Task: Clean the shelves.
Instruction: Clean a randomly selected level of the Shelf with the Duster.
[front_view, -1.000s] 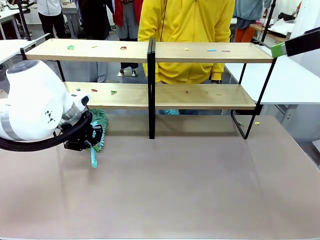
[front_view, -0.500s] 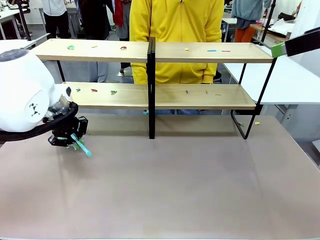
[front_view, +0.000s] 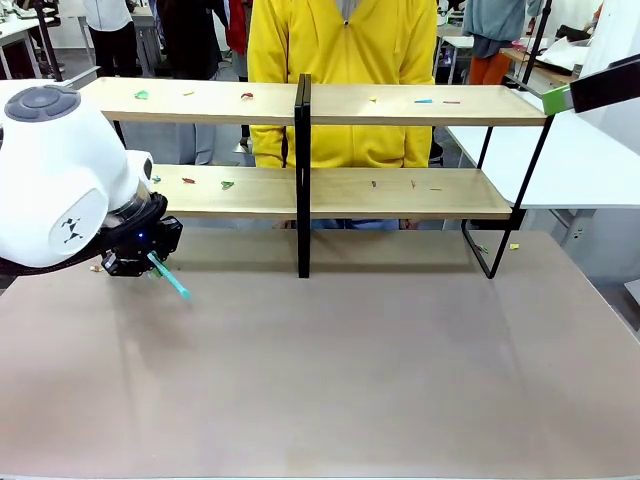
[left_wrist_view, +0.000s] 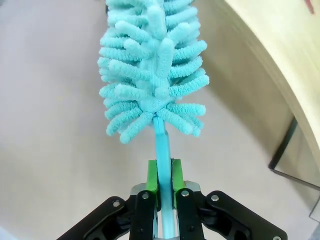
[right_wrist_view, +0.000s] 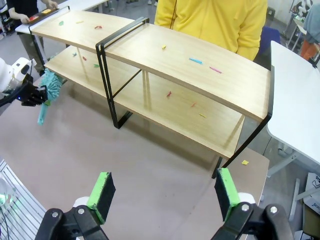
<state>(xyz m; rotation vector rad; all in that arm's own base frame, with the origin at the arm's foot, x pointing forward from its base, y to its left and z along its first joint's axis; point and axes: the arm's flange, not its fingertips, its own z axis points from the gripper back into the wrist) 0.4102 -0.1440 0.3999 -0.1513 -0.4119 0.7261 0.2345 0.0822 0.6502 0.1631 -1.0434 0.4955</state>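
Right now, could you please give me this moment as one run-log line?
left gripper: shut on duster | right gripper: open | shelves: scraps on both tiers

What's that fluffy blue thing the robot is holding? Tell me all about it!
It's a duster: a turquoise head of soft noodle-like strands, probably microfibre, on a thin matching handle. The left gripper is shut on the handle, green pads pressing both sides just below the head. The head points away from the gripper, over the grey-brown tabletop, beside the wooden shelves. Whether it touches either, I cannot tell.
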